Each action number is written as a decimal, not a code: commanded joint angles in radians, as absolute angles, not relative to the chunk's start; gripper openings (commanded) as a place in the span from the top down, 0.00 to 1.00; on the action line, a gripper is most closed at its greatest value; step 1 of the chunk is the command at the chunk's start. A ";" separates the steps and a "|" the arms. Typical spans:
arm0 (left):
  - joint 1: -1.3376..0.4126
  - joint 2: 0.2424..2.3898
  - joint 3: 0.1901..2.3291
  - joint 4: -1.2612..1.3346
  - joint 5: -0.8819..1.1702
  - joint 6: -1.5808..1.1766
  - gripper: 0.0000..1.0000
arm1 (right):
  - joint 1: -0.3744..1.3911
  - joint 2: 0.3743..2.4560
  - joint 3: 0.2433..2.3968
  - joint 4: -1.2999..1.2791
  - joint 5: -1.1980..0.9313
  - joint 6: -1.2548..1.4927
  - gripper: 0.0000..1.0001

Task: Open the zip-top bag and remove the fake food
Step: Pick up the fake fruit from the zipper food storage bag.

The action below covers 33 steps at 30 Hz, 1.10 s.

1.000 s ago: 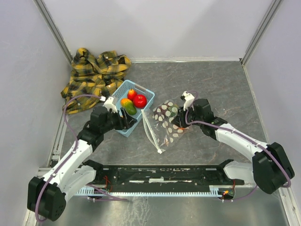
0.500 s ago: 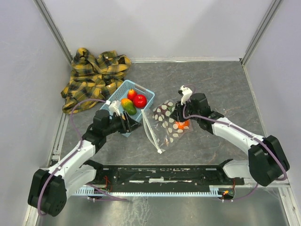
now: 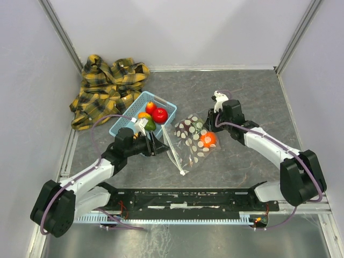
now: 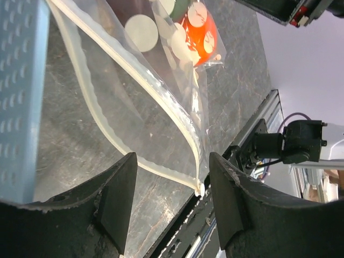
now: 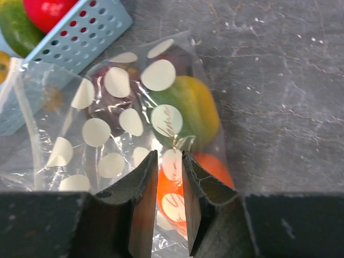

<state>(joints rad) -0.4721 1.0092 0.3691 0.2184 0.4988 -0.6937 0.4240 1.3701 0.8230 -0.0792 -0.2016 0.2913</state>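
Both arms have shifted: the left gripper [image 3: 156, 144] has left the light blue basket [image 3: 128, 112] and now points at the zip-top bag [image 3: 188, 137], while the right gripper [image 3: 207, 129] has drawn back toward the bag's far side, uncovering an orange fruit [image 3: 208, 139] inside.

The dotted clear bag lies flat on the grey table [image 3: 247, 97] between the two arms, just right of the basket. Its white zip strip [image 4: 107, 129] runs along the basket side. Through the plastic, the fake food shows: the orange piece, a yellow-green piece [image 5: 188, 110] and something dark.

The left gripper's jaws stand wide apart, holding nothing, with the zip strip just ahead. The right gripper's fingers [image 5: 145, 177] are nearly together over the bag; whether they pinch the film cannot be told.

A red fruit [image 3: 159, 114] sits in the basket with others.
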 commanded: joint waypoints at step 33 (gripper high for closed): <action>-0.623 1.068 0.467 0.047 0.198 -0.594 0.57 | 0.377 1.319 0.696 -0.148 0.020 0.313 0.71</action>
<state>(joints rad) -0.6193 1.0863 0.4110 0.1383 0.3077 -0.6708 0.3809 1.3212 0.7021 -0.2050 0.0341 0.3092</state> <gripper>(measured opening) 0.465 0.288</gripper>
